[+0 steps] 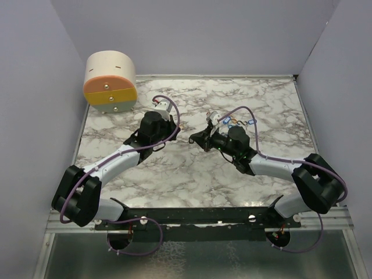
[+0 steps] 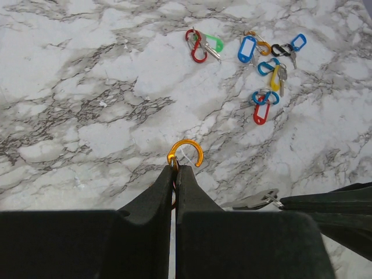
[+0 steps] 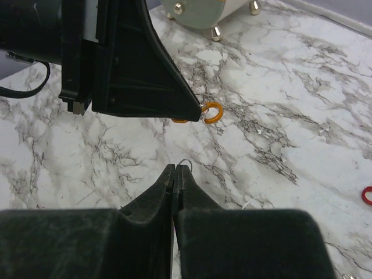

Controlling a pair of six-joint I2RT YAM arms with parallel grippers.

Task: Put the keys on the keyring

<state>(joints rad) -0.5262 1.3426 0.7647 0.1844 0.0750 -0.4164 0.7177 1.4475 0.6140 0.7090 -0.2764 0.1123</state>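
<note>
My left gripper [image 2: 176, 167] is shut on an orange carabiner keyring [image 2: 186, 152], whose open hook sticks out past the fingertips above the marble. In the right wrist view the same keyring [image 3: 212, 112] shows at the tip of the left gripper [image 3: 199, 111]. My right gripper [image 3: 175, 167] is shut on a metal key [image 2: 256, 200] and sits just right of the keyring; a thin wire ring [image 3: 183, 163] peeks out at its tip. The other keys [image 2: 261, 113] lie in a loose cluster with red, blue, yellow and green tags, seen from above as keys [image 1: 238, 122] behind the right gripper [image 1: 193, 138].
A cream round box with an orange front [image 1: 110, 83] stands at the back left of the marble table [image 1: 192, 174]. Grey walls close in the left, back and right. A red carabiner with a green tag [image 2: 200, 45] lies apart from the main cluster.
</note>
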